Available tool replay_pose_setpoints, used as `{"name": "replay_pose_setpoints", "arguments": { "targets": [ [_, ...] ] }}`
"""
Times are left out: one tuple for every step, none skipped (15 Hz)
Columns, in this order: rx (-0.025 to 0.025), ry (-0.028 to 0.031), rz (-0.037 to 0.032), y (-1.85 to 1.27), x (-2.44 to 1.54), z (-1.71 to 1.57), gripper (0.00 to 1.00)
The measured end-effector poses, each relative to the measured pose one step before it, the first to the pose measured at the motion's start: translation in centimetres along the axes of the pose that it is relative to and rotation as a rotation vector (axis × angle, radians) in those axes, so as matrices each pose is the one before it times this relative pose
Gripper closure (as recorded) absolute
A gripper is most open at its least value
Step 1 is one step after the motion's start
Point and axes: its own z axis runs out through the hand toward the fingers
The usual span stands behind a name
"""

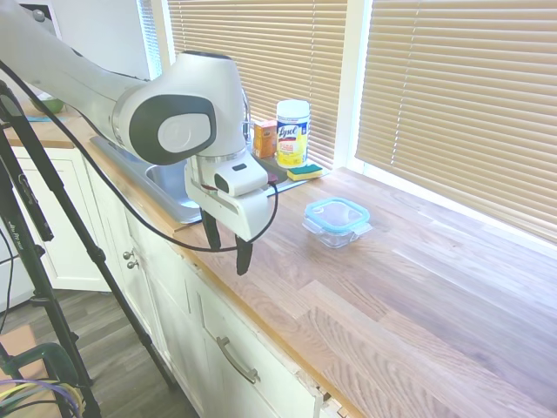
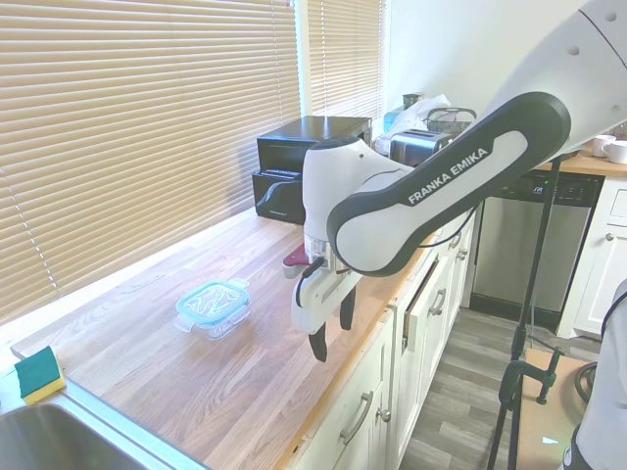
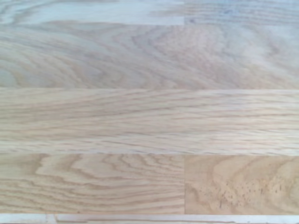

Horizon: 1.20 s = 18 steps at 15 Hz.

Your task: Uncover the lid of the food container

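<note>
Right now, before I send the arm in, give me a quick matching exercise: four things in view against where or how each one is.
Things:
1. lid
2. gripper
3. sponge
4. wipes canister

States:
A. open, above the counter's front edge
B. upright by the window, yellow label
C. sitting on the food container
D. lying flat beside the sink

Pairs: 1-C, 2-A, 3-D, 4-B
</note>
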Motion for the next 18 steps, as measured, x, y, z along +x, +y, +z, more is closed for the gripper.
{"name": "replay_pose_setpoints", "arguments": {
  "targets": [
    [0.00182, -0.00331, -0.00165, -0.010, -0.002, 0.038, 0.00],
    [0.00546, -0.00442, -0.00341, -0.027, 0.036, -0.047, 0.00],
    [0.00357, 0.00306, 0.00033, -0.082, 0.070, -0.060, 0.00],
    [0.00655, 0.00575, 0.00254, -0.169, 0.150, -0.101, 0.00],
    [0.00679, 0.00518, 0.00372, -0.277, 0.307, -0.172, 0.00],
    [0.00682, 0.00426, 0.00709, -0.364, 0.536, -0.202, 0.00],
    [0.00823, 0.00461, 0.01483, -0.421, 0.849, -0.252, 0.00],
    [0.01004, 0.00521, 0.01931, -0.379, 1.201, -0.339, 0.00],
    [0.01262, 0.00532, 0.02668, -0.361, 1.513, -0.434, 0.00],
    [0.01015, 0.00422, 0.02532, -0.230, 1.556, -0.284, 0.00],
    [0.01024, 0.00146, 0.02495, -0.285, 1.634, -0.223, 0.00],
    [0.01476, -0.00768, 0.02683, -0.406, 1.541, -0.237, 0.00],
    [0.01783, -0.01389, 0.02378, -0.570, 1.649, -0.313, 0.00],
    [0.01949, -0.01903, 0.02172, -0.647, 1.696, -0.268, 0.00],
    [0.02140, -0.02357, 0.01822, -0.676, 1.611, -0.191, 0.00],
    [0.01794, -0.02435, 0.01691, -0.698, 1.480, -0.057, 0.00],
    [0.01631, -0.02501, 0.01793, -0.712, 1.408, 0.054, 0.00],
    [0.01601, -0.02580, 0.01441, -0.611, 1.290, 0.110, 0.00]
  ]
}}
